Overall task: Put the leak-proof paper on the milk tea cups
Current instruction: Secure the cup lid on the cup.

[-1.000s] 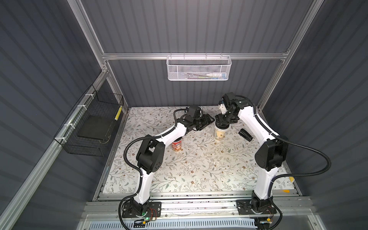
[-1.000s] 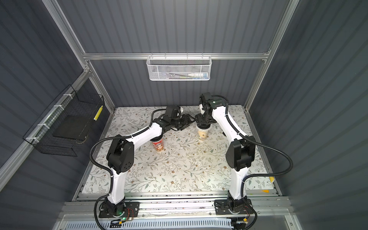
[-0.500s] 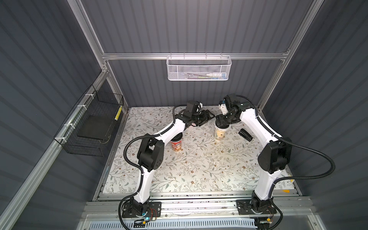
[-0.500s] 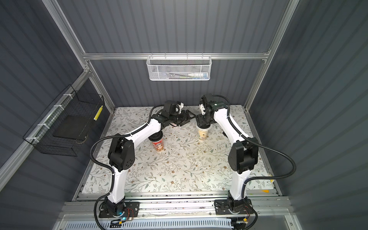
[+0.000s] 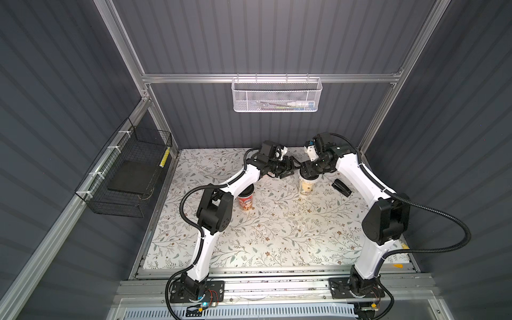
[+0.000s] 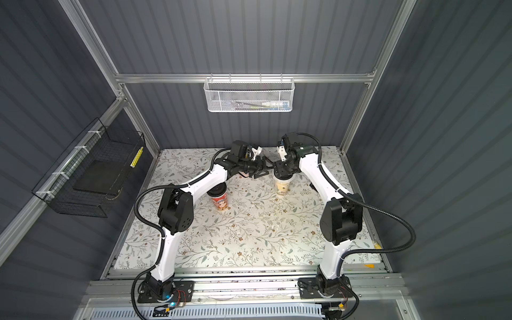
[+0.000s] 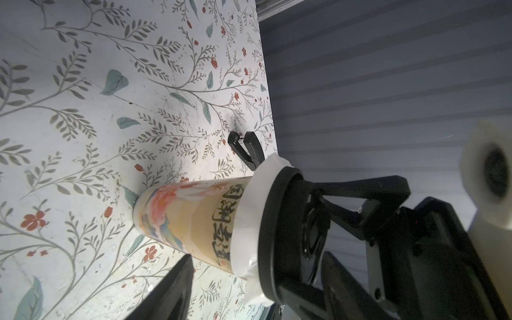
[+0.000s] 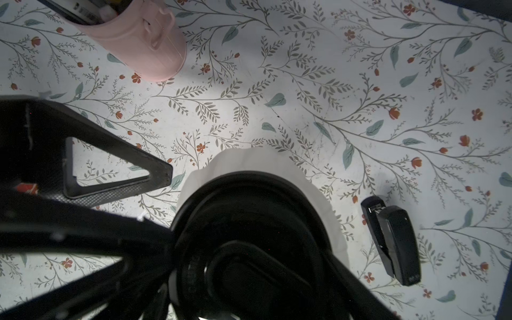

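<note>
In a top view, the left gripper point(image 5: 293, 170) has its fingers apart, empty, beside the cream cup point(image 5: 305, 189). The right gripper point(image 5: 308, 175) sits on top of the cup.

Left wrist: the paper point(image 7: 246, 221) skirts the rim under the black lid point(image 7: 273, 235). I cannot tell whether the right gripper clamps it.

Right wrist: the paper point(image 8: 235, 163) sticks out around the black lid.

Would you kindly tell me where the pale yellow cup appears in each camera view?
In a top view: the pale yellow cup stands toward the table's back.
In a top view: same spot, right of the red cup.
Left wrist: mid-frame, seen side-on.
Right wrist: hidden under its black lid.
Shared landmark: the black stapler beside it, in a top view and both wrist views.
</note>
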`<state>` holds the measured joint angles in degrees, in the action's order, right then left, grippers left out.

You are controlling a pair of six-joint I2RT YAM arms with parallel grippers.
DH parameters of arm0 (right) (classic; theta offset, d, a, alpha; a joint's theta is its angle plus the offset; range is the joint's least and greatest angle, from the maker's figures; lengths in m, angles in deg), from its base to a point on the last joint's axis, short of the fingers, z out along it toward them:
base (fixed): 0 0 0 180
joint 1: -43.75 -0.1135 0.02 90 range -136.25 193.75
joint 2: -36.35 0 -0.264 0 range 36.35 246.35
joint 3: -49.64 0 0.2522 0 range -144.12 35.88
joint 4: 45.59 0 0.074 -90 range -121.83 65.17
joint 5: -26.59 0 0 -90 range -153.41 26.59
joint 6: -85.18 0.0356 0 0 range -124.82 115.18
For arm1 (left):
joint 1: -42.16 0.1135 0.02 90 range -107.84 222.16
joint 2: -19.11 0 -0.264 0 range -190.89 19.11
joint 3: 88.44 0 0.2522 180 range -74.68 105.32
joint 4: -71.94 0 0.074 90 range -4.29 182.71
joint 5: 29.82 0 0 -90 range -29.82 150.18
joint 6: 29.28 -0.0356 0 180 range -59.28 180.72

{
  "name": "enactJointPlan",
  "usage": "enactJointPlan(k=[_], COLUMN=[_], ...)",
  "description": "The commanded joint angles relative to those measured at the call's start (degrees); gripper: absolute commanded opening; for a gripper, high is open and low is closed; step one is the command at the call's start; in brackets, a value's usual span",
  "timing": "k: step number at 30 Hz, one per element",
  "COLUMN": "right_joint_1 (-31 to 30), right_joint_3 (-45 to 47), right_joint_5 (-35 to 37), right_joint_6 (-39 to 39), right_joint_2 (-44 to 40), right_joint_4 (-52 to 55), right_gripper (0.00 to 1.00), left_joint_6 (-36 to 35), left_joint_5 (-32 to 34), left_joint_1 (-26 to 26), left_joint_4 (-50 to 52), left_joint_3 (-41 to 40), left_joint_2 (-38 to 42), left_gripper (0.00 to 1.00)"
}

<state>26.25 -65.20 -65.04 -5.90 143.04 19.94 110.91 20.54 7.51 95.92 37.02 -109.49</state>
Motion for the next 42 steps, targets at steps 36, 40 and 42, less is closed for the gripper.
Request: enactJointPlan(k=[36,40,42], right_joint_1=[-0.1,-0.1,0.0], right_joint_3=[1.6,-2.1,-3.9], right_joint_5=[-3.5,-3.4,-3.6], right_joint_6=[-0.5,-0.2,-0.1], right_joint_2=[5.5,5.0,4.7], right_joint_4=[12.3,13.4,13.7], right_gripper=[0.83,0.84,0.84], left_joint_6=[-14.8,-15.5,-15.3], left_joint_5=[-5.5,-3.2,-2.3], left_joint_1=[-2.3,-2.3,-2.3], left_joint_4=[27.8,30.6,31.0], left_joint_3=[16.7,17.7,17.7], left_joint_2=[-14.4,-15.4,-15.5], left_gripper=[0.69,0.68,0.68])
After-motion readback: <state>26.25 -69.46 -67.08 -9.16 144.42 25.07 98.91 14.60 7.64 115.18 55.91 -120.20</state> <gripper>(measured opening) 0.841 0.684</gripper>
